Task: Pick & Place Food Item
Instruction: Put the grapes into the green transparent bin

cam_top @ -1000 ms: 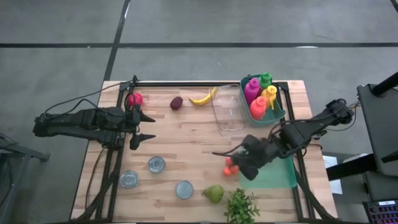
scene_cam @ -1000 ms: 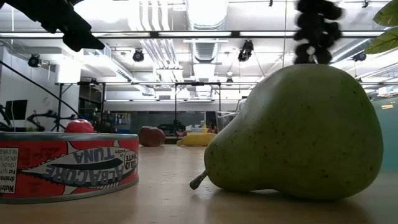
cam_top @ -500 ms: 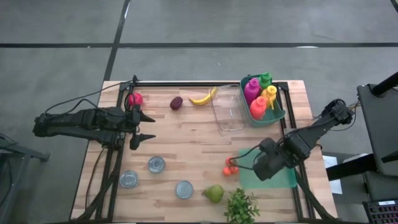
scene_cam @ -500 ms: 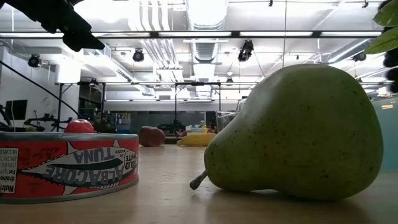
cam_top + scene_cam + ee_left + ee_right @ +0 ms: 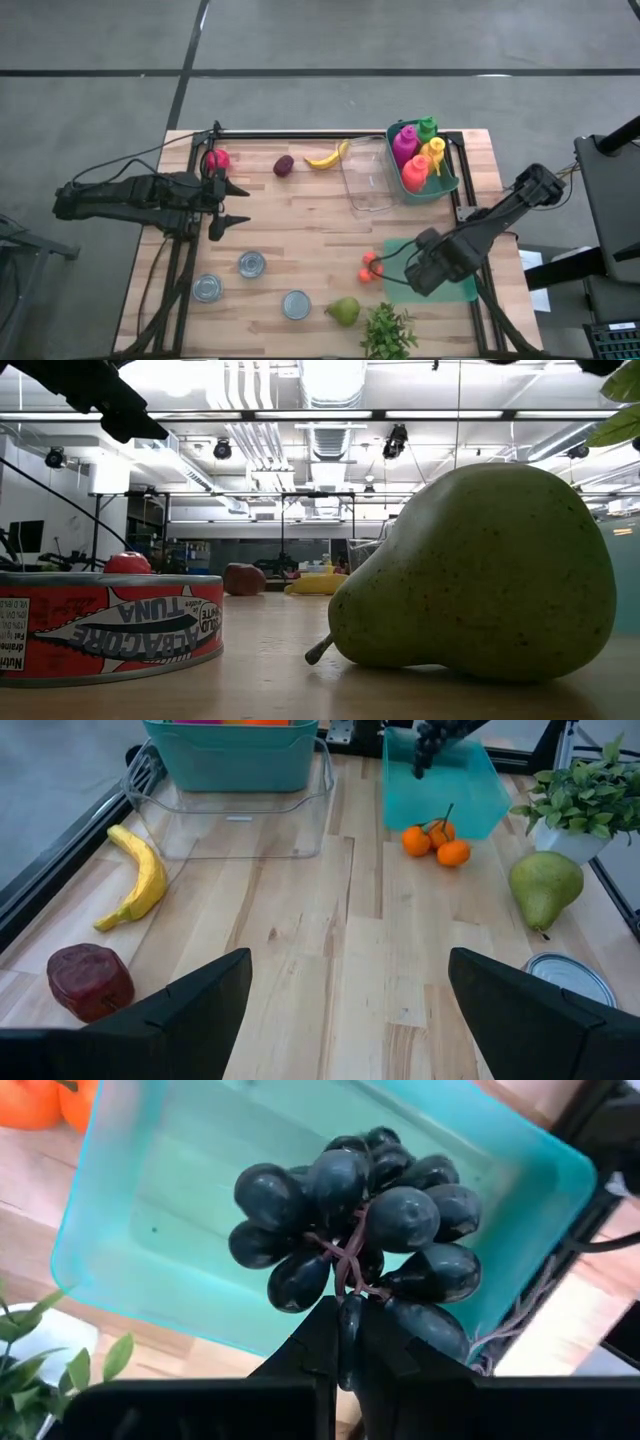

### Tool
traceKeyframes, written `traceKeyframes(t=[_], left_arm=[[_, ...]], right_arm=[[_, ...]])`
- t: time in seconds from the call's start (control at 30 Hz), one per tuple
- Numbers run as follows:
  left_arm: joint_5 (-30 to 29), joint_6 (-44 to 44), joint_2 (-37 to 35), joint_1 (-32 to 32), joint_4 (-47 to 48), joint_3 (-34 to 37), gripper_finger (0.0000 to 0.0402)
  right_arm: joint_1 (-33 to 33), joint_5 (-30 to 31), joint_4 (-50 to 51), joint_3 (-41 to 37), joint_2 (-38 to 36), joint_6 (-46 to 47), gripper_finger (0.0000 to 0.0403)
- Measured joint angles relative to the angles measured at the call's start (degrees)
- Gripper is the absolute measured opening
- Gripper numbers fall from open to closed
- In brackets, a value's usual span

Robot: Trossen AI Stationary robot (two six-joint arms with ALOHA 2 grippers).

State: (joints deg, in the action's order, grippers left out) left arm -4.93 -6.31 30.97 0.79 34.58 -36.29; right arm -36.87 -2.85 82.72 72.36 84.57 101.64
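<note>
- The grapes (image 5: 355, 1220) are a glossy, dark, round-berried cluster on thin brown stems.
- My right fingers (image 5: 345, 1342) are clenched on the stem, the bunch hanging above the smooth translucent teal tray (image 5: 150, 1210) near the counter's right edge.
- My left fingers (image 5: 340, 1010) are spread, released, over the pale wood-plank counter (image 5: 340, 950).

One worktop (image 5: 300, 225) carries three cans (image 5: 252, 264), one pear (image 5: 344, 311), one banana (image 5: 326, 157), one red apple (image 5: 217, 159), one dark red fruit (image 5: 284, 165) and one cluster of oranges (image 5: 371, 267). There is one plant (image 5: 389, 333), one teal tray (image 5: 445, 285), one clear tub (image 5: 368, 175), and one teal bin (image 5: 448, 183) holding four bottles (image 5: 413, 172). One bunch of grapes (image 5: 355, 1215) hangs above the tray.
</note>
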Motion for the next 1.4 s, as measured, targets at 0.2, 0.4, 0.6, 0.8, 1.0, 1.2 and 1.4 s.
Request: traceKeyframes(t=[0.2, 0.4, 0.6, 0.8, 1.0, 1.2, 1.4], left_arm=[[0.0, 0.0, 0.0, 0.0, 0.0, 0.0, 0.0343], [0.0, 0.0, 0.0, 0.0, 0.0, 0.0, 0.0343], [0.0, 0.0, 0.0, 0.0, 0.0, 0.0, 0.0343], [0.0, 0.0, 0.0, 0.0, 0.0, 0.0, 0.0343], [0.0, 0.0, 0.0, 0.0, 0.0, 0.0, 0.0343], [0.0, 0.0, 0.0, 0.0, 0.0, 0.0, 0.0343], [0.0, 0.0, 0.0, 0.0, 0.0, 0.0, 0.0343]], right_arm=[[0.1, 2.8, -3.7, -2.8, 1.6, 1.4, 0.0013], [0.7, 11.3, -6.8, -4.2, 4.5, 4.5, 0.0013], [1.7, 10.0, -8.4, -4.6, 6.7, 3.0, 0.0013], [1.6, 5.6, -12.9, -6.4, 7.0, 2.8, 0.0013], [1.6, 5.4, -15.3, -8.0, 6.9, 3.2, 0.0016], [1.6, 5.4, -16.3, -8.8, 6.9, 3.2, 0.0072], [1.6, 5.2, -16.5, -8.9, 6.9, 2.9, 0.0105]])
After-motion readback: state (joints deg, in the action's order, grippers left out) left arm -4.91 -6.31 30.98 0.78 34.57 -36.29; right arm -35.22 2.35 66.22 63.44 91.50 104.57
